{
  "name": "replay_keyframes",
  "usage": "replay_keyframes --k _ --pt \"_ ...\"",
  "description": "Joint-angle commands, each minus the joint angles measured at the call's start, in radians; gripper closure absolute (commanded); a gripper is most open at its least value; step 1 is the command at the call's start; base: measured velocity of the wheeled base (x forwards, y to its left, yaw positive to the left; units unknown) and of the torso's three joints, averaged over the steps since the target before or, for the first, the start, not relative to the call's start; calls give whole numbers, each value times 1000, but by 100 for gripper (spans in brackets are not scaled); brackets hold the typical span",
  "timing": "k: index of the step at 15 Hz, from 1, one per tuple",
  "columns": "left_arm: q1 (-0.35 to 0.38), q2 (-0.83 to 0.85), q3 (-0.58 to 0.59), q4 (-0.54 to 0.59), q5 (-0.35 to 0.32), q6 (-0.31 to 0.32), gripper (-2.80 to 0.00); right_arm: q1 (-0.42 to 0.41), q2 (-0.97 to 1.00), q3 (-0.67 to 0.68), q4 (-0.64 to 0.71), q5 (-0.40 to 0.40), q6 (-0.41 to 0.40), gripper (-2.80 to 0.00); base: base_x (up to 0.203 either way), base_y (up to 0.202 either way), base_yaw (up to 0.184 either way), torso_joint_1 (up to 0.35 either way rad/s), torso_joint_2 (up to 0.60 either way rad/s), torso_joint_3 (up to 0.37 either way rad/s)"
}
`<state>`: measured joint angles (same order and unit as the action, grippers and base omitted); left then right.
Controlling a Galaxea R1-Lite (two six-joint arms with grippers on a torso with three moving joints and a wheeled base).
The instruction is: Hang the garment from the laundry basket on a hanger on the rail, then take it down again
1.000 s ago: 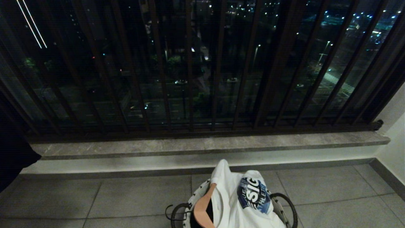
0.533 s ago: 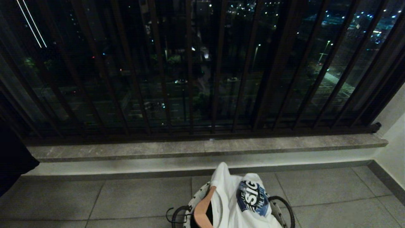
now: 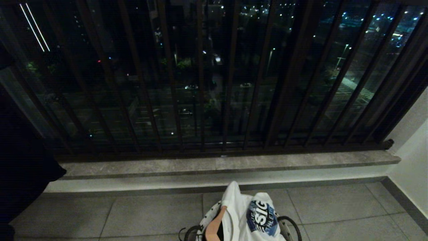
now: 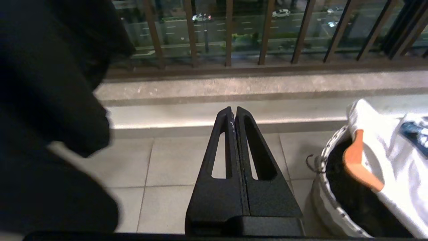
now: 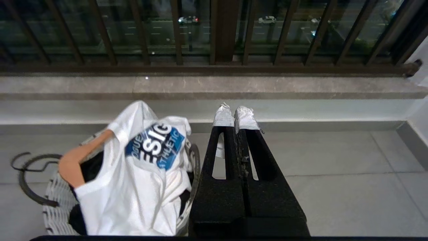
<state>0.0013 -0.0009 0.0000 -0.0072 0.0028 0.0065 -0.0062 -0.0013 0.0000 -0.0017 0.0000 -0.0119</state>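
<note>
Filling the far side, a dark metal balcony railing [image 3: 214, 83] stands on a grey stone ledge [image 3: 227, 164] above grey floor tiles [image 3: 133, 214]. The white woven laundry basket [image 5: 53, 207] sits on the floor, its white printed T-shirt [image 5: 140, 180] draped over a wooden hanger [image 5: 75, 160], probably ready for lifting. Both the left gripper [image 4: 234, 112] and right gripper [image 5: 234, 115] hang idle, fingers pressed together, empty.

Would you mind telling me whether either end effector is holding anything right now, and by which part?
Nothing is held. The left end effector and right end effector are both shut on nothing.
</note>
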Motion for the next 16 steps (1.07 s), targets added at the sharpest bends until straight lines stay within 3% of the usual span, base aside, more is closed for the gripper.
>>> replay_keyframes --k 1,16 --pt "0 -1 2 -2 0 1 0 0 0 0 0 0 0 0 0 0 0 90 -461 -369" --pt "0 -1 2 0 0 0 0 0 0 0 0 -2 1 0 0 0 0 152 -501 -352"
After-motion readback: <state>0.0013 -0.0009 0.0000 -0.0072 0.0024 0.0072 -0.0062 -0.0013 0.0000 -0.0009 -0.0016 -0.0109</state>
